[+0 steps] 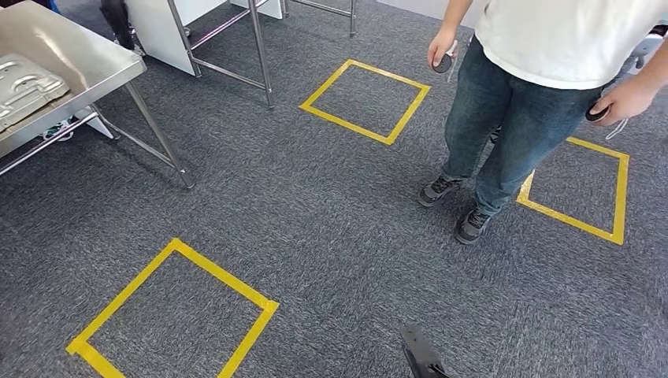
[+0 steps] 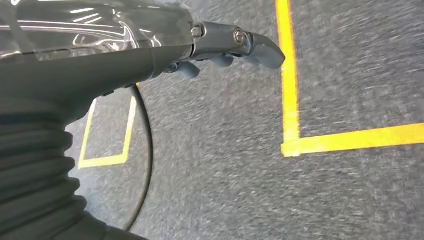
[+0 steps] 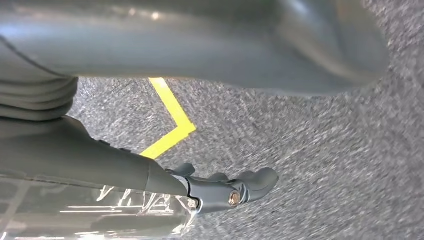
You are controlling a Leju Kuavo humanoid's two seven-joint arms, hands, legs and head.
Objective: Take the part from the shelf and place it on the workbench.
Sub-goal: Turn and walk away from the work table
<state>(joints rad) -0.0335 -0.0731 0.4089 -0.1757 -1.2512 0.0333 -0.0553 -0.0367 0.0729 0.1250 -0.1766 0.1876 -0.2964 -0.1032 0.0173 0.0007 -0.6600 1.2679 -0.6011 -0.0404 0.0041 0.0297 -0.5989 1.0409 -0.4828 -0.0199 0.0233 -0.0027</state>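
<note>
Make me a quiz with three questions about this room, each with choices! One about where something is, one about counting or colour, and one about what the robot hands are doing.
1. Where does the metal part lie?
A. On the metal table
B. On the carpet
C. In the person's hand

2. How many yellow tape squares does the head view show on the carpet?
A. One
B. Three
C. Five

3. What are the robot hands holding?
A. The metal part
B. A cable
C. Nothing

Answers:
1. A, the grey stamped part rests on the shiny tabletop at the far left.
2. B, one square is near, one far, one beside the person.
3. C, the left robot hand and right robot hand hang over bare carpet, fingers loosely curled with nothing in them.
</note>
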